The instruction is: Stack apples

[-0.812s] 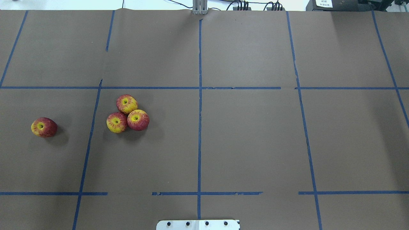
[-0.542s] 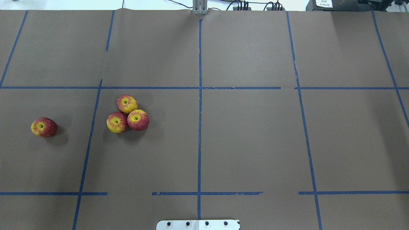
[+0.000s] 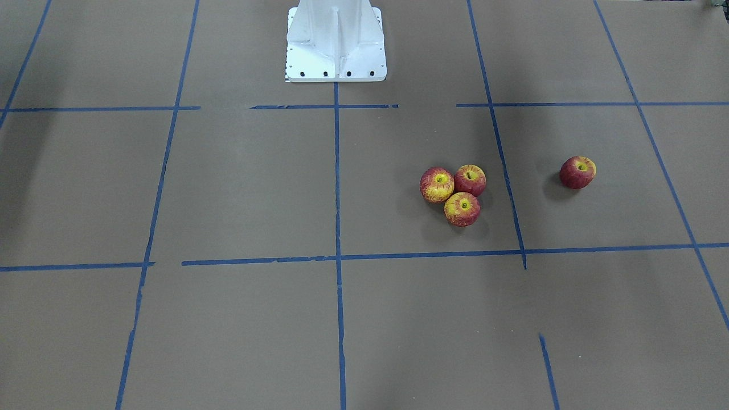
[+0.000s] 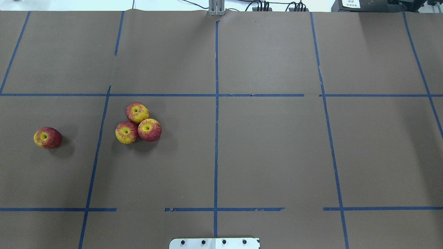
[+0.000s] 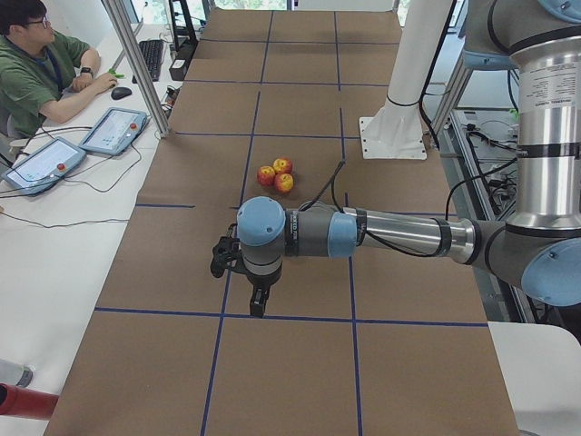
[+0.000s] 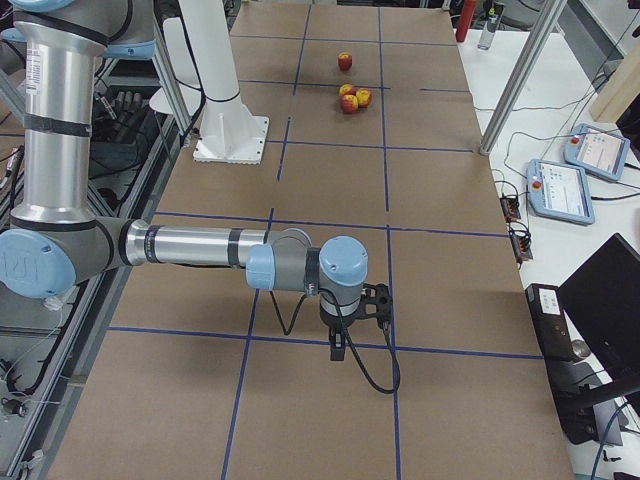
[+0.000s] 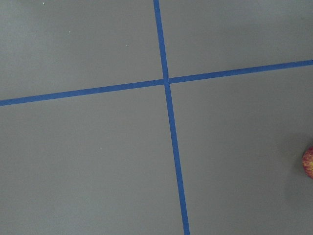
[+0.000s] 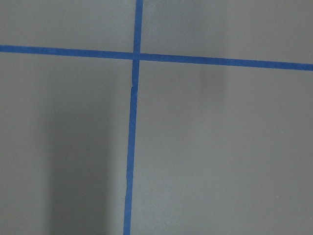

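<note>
Three apples sit touching in a cluster on the brown table: one far [image 4: 137, 112], one near left [image 4: 126, 132], one near right [image 4: 149, 130]. They also show in the front view [image 3: 437, 184] and the left view [image 5: 282, 165]. A darker apple [image 4: 47, 137] lies alone further left, also in the front view [image 3: 577, 172]. An apple's edge shows in the left wrist view [image 7: 308, 162]. My left gripper [image 5: 227, 257] and right gripper [image 6: 372, 300] show only in the side views, far from the apples. I cannot tell if they are open or shut.
Blue tape lines [image 4: 216, 114] grid the table. The white robot base [image 3: 336, 40] stands at the table's middle edge. An operator [image 5: 36, 73] sits at the side table with teach pendants [image 5: 111, 132].
</note>
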Tool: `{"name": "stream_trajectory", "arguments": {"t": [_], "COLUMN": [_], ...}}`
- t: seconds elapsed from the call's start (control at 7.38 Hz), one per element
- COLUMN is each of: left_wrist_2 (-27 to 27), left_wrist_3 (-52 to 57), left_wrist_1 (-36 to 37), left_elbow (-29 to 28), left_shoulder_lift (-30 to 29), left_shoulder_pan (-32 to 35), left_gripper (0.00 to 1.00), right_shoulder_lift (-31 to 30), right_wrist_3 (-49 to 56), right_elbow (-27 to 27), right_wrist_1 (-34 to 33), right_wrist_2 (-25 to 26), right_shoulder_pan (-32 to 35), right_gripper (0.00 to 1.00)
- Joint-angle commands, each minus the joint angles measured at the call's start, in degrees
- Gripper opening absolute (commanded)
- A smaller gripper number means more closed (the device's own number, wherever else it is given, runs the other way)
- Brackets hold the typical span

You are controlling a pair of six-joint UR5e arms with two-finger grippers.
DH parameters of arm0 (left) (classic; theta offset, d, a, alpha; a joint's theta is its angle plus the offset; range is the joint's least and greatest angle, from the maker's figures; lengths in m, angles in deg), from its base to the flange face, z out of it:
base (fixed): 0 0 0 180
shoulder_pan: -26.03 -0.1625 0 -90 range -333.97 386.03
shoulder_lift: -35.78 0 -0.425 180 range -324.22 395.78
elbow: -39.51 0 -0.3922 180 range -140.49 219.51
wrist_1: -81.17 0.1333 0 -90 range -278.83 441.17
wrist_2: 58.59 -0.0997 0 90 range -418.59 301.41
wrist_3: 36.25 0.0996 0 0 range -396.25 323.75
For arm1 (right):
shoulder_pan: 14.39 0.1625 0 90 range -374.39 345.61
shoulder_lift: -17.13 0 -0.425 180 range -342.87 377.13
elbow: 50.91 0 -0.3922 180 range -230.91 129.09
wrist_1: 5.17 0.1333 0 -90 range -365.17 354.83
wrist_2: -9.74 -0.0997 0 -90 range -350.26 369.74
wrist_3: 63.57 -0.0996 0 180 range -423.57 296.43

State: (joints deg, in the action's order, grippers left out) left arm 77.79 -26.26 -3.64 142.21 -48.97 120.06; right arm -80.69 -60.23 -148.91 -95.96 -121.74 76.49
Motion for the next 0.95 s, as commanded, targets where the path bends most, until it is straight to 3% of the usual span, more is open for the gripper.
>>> {"name": "stream_trajectory", "arguments": {"t": [0.0,0.14,0.41,0.81], "left_wrist_2": [0.1,0.0,-0.7,-8.6], "left_wrist_3": [-0.1,-4.3,-19.3,-45.9], "left_wrist_1": [-4.4,-7.2,-15.2,-30.7], "left_elbow": [1.3,2.0,3.2,3.1], "left_shoulder_lift": [-0.5,-0.5,-0.5,0.0], "left_shoulder_pan": [-0.2,-0.4,-7.8,-23.8], "left_gripper": [1.0,1.0,1.0,1.0], "right_shoulder_lift": [0.0,0.0,0.0,0.0], "right_wrist_3": [0.0,0.0,0.0,0.0], "right_elbow": [0.0,0.0,0.0,0.0], "right_wrist_1": [0.0,0.0,0.0,0.0], "right_wrist_2": [0.0,0.0,0.0,0.0], "right_shoulder_pan": [0.0,0.0,0.0,0.0], "right_gripper": [1.0,1.0,1.0,1.0]}}
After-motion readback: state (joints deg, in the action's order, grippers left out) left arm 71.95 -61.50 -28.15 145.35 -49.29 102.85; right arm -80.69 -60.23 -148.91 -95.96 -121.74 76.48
